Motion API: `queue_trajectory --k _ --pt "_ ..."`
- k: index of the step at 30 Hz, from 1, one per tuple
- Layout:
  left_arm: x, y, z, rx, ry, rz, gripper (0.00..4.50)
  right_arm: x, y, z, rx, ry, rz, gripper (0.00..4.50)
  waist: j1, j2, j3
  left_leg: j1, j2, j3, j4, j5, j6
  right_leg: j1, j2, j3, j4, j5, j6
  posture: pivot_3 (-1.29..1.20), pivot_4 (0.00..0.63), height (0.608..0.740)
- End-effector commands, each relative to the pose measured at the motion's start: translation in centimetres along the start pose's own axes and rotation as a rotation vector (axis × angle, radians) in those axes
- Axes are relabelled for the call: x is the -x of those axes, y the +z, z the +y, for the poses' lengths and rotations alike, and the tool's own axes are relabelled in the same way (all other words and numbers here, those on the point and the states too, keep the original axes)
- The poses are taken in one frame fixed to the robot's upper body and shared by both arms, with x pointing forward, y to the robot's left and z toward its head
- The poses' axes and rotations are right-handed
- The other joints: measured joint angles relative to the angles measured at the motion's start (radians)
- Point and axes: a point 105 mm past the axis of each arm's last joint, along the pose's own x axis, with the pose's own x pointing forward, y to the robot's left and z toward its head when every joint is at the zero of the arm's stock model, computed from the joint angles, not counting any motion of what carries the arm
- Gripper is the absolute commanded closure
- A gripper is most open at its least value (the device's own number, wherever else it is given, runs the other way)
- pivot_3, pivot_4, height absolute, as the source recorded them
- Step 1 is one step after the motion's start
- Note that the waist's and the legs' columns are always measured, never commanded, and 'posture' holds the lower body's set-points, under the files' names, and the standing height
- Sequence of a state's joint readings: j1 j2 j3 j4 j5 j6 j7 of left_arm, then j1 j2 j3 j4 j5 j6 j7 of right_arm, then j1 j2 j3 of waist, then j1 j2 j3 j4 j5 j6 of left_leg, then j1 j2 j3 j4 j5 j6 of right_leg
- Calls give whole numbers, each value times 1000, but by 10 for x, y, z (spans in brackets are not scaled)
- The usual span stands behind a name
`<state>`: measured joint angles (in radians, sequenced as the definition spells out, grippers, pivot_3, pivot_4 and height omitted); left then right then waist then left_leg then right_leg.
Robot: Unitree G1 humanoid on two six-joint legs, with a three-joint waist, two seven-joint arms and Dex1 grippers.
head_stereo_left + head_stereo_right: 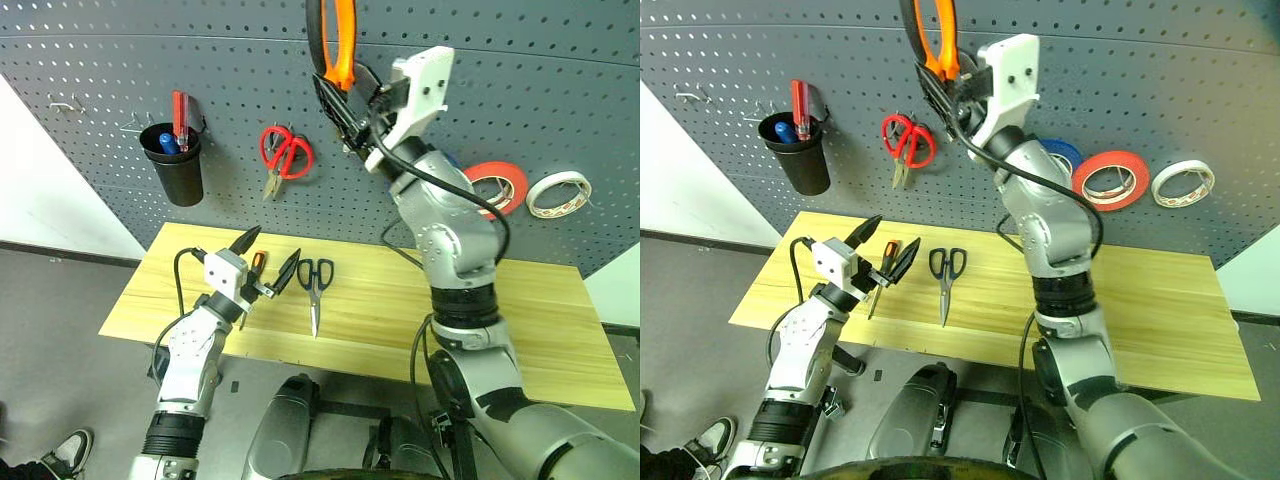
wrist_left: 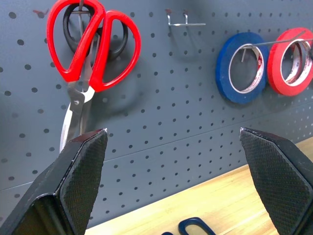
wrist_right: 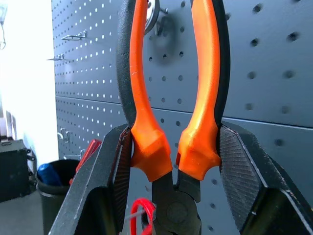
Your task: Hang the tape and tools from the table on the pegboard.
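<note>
High against the pegboard (image 1: 560, 80), we see the right gripper (image 3: 175, 161) with its two black fingers clamped on the orange-and-black pliers (image 1: 335, 45), one pad pressed to the outside of each handle near the joint, the handles rising above the fingers in front of the board's holes and close to a metal hook (image 3: 159, 17). Lower down the pegboard, to the right of that arm, the red-orange tape (image 1: 497, 187) hangs on a wire hook beside a blue roll (image 2: 242, 68), with a pale roll (image 1: 559, 193) farther right. To the left of the pliers, red-handled scissors (image 1: 284, 155) hang on the board, and farther left a black cup (image 1: 175, 165) holds a red and a blue screwdriver. Below the pegboard, over the table (image 1: 540, 340), our left gripper (image 1: 263, 262) stands with its fingers spread wide and nothing between them, pointing up toward the board. Just beside it, the small orange-and-black screwdriver (image 1: 254, 270) lies on the wood, partly hidden by the fingers, and the dark-handled scissors (image 1: 315, 290) lie flat a little to the right, blades pointing toward the table's near edge.
</note>
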<state>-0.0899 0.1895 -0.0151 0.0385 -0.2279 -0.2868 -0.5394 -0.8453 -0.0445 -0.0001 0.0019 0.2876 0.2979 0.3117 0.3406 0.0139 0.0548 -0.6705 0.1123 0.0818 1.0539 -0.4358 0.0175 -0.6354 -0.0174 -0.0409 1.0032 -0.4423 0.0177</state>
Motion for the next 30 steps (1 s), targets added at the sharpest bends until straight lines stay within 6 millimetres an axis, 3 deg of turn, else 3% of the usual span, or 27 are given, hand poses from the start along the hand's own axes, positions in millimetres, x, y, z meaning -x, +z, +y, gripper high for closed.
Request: queue_trajectory --k 1,11,21,30 --pt "-4 12 -1 -22 -4 -44 0 -14 17 3 34 -1 -94 2299 1 0 0 0 0 0 0 0 0 0 0 0 0 0 0 389 83 629" --pt "-3 17 -2 -27 -6 -47 0 -26 3 -29 72 -170 -81 2299 2 0 0 -2 0 2 1 0 0 -1 -1 0 2 0 0 406 92 629" --pt "-2 20 -1 -35 -2 -46 0 -24 -5 -32 66 -195 -62 2299 3 0 0 -2 0 2 2 0 0 -2 -2 0 5 0 0 416 93 629" --pt "-2 23 0 -42 -5 -45 0 -14 -29 -38 82 -259 32 2299 5 0 0 -3 0 3 3 0 0 -2 -3 0 7 0 0 422 95 629"
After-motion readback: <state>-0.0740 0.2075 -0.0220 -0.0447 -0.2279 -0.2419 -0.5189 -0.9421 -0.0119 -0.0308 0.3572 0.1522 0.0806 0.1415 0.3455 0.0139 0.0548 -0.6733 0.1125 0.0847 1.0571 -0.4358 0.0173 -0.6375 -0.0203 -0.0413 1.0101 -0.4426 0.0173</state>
